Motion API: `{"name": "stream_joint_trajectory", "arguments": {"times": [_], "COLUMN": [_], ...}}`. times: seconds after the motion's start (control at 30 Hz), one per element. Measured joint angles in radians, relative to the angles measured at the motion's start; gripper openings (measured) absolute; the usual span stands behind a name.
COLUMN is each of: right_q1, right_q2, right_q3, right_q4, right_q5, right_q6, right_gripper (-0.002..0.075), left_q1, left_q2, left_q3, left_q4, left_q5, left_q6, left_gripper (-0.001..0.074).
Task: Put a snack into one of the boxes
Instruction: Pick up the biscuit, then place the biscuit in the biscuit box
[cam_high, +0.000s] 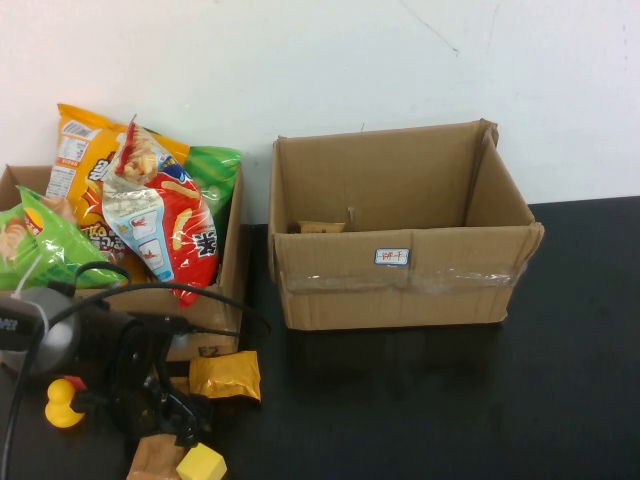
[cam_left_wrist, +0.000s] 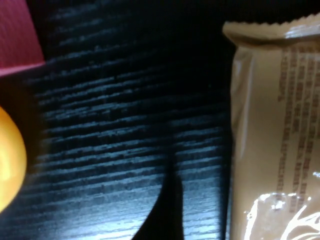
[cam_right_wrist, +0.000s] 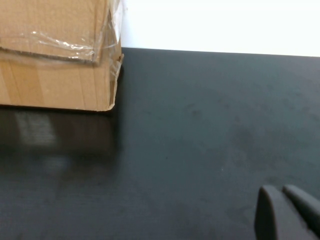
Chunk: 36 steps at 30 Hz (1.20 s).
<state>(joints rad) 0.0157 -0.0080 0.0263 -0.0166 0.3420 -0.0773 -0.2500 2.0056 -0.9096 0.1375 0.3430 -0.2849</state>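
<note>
left gripper (cam_high: 165, 425): over tan wrapper (cam_high: 152, 458), jaws unclear | right gripper (cam_right_wrist: 287, 212): closed, matte table (cam_right_wrist: 200, 130)

Blk left arm (cam_high: 140, 370), grey housing, blk cables.

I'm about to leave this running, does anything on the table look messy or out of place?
Yes. The left box is overstuffed: chip bags tower above its rim. The left gripper is low by a tan snack packet; the right gripper is parked, jaws together.

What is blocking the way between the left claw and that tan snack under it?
Nothing visible. The left gripper hangs right above the tan snack, with a yellow round object and a red item beside it. The right gripper sits far off, shut.
</note>
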Motion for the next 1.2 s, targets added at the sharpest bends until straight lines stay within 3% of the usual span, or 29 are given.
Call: {"name": "stream_joint_trajectory", "arguments": {"times": [0.27,0.43,0.63,0.83,1.0,1.13,1.2], "right_q1": [0.000,0.000,0.000,0.000,0.000,0.000,0.000], "right_q2": [0.000,0.000,0.000,0.000,0.000,0.000,0.000], "right_q3": [0.000,0.000,0.000,0.000,0.000,0.000,0.000], "right_q4": [0.000,0.000,0.000,0.000,0.000,0.000,0.000], "right_q5": [0.000,0.000,0.000,0.000,0.000,0.000,0.000], "right_q6": [0.000,0.000,0.000,0.000,0.000,0.000,0.000], "right_gripper": [-0.0001,-0.0001,-0.0001,-0.0001,-0.0001,-0.0001,-0.0001], "left_q1": [0.002,0.002,-0.013,-0.030,-0.094,-0.171,-0.208], "left_q2": [0.005,-0.003,-0.073,-0.311,-0.534,-0.671,-0.711], "left_q3": [0.021,0.040,0.092,0.149,0.174,0.179,0.180], "left_q4": [-0.008,-0.003,0.019,0.021,0.025,0.027,0.040], "left_q5": [-0.045,-0.057,-0.035,0.021,0.082,0.002,-0.134], "left_q6": [-0.031,-0.074,-0.097,-0.110,-0.112,-0.112,-0.112], "left_gripper": [0.0671,0.0435,0.0439,0.0439,0.0439,0.0439,0.0439]}}
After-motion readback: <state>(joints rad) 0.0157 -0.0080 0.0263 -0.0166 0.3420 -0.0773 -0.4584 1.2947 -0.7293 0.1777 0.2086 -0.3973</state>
